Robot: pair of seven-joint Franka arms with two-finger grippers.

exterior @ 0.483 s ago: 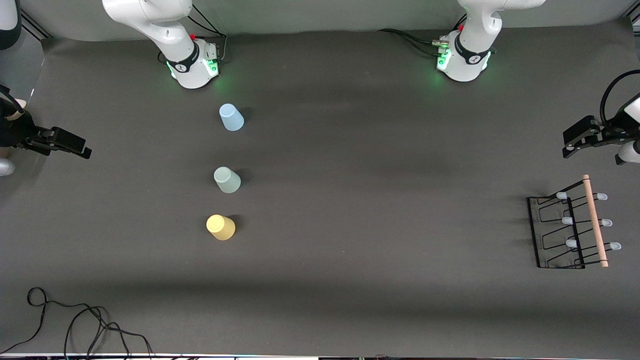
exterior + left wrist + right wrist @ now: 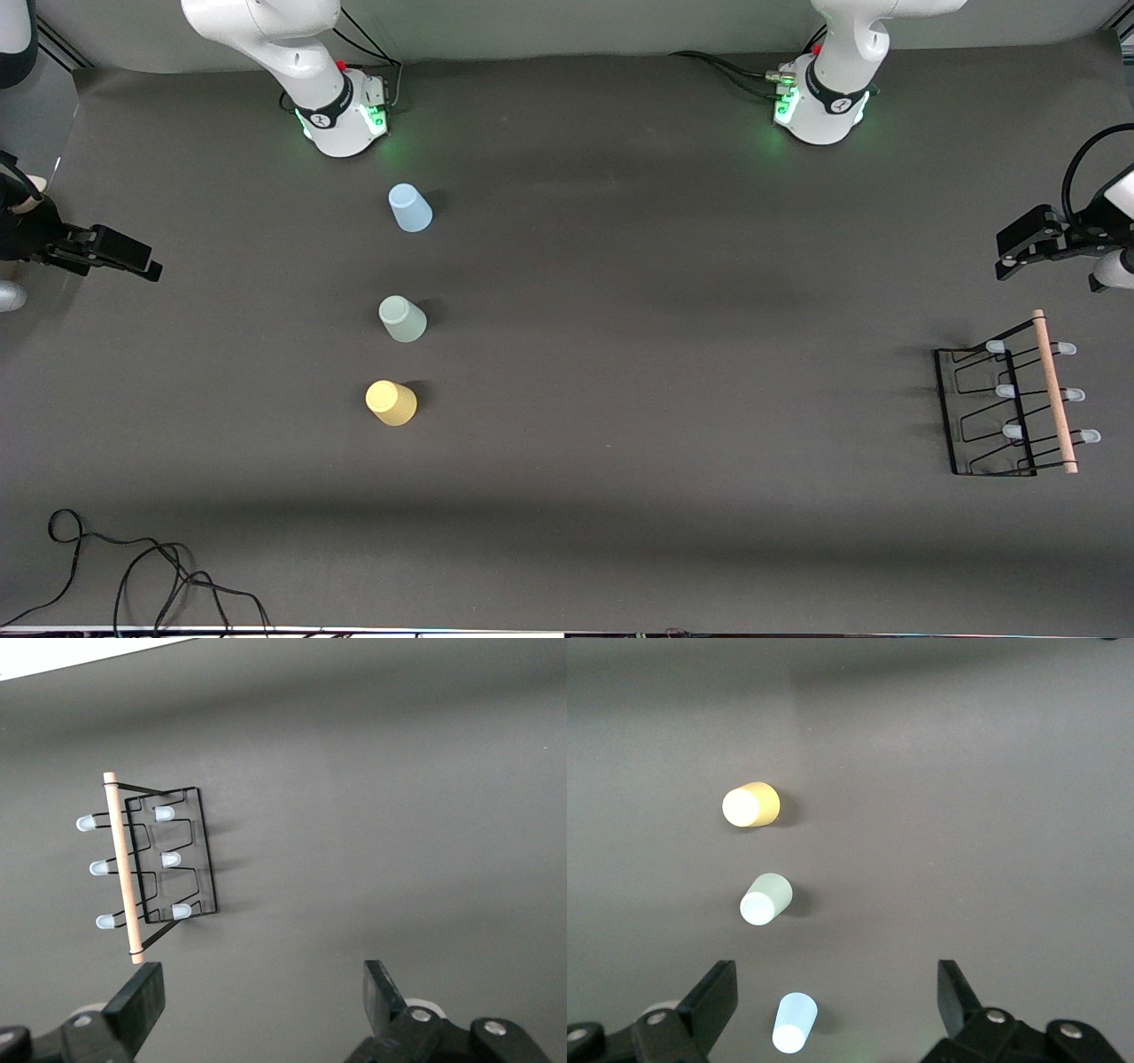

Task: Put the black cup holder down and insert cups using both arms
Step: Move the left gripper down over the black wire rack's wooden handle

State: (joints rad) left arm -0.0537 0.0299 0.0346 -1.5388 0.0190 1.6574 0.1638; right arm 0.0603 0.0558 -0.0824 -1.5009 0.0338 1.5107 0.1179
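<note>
I see the black cup holder (image 2: 1010,403) on the worktop (image 2: 664,354) near the edge at the left arm's end, about midway between the robot-side edge and the camera-side edge; its wooden rod (image 2: 1054,392) runs along the side closest to that end edge, pale peg tips (image 2: 1004,391) sticking out both ways (six of them, clearest in the left wrist view). Left gripper (image 2: 1019,252) hangs over that same end edge, a bit closer to the robot bases than the holder; jaws spread wide, nothing between them; in its wrist view the holder (image 2: 164,859) sits clear of the fingers (image 2: 142,997).

Three cups stand upside down in a line toward the right arm's end, well apart from the holder: light blue cup (image 2: 410,208) closest to the right arm's base (image 2: 345,120), pale green cup (image 2: 403,319) in the middle, yellow cup (image 2: 391,403) nearest the camera-side edge; none touching. Right gripper (image 2: 124,257) hangs over the end edge on the right arm's side, jaws released and empty; both arms wait.

A loose black cable (image 2: 133,576) lies by the camera-side corner at the right arm's end.
</note>
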